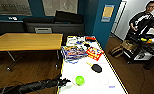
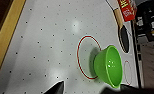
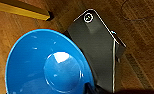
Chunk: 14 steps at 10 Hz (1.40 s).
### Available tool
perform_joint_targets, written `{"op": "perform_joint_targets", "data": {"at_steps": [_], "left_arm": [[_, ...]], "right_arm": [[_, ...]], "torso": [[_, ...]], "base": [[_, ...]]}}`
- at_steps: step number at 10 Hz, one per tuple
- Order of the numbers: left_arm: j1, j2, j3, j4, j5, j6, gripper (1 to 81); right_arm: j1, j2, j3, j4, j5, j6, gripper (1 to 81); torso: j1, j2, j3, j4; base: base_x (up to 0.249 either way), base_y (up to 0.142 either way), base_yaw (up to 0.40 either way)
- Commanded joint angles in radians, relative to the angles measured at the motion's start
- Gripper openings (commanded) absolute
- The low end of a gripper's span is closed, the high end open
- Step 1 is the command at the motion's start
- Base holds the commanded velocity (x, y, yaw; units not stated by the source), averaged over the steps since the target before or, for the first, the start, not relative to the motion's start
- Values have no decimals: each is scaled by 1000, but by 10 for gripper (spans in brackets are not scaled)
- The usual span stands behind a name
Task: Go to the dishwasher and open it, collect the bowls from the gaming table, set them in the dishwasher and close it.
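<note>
The robot's left gripper, at the end of its black arm, hovered with fingers spread and nothing held, just beside the small lime-green plastic bowl. That bowl stood upright on the long white-topped gaming table, by a red-outlined circle. The right gripper's state could not be told; the bright blue plastic bowl appeared close before its wrist, above wooden floor.
</note>
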Motion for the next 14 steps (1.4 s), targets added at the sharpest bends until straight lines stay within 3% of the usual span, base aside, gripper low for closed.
{"op": "perform_joint_targets", "data": {"at_steps": [1, 5, 14], "left_arm": [[-140, 43, -34, -6, 27, -7, 811], [-147, 95, -70, -9, 44, -27, 811], [-166, 196, -119, -3, 67, -27, 811]], "right_arm": [[34, -43, 4, -17, -58, 2, 10], [35, -33, -5, -17, -59, 2, 10], [34, -23, -16, -19, -62, 0, 10]], "torso": [[0, 0, 0, 0], [0, 0, 0, 0], [0, 0, 0, 0]], "base": [[0, 0, 0], [0, 0, 0], [0, 0, 0]]}}
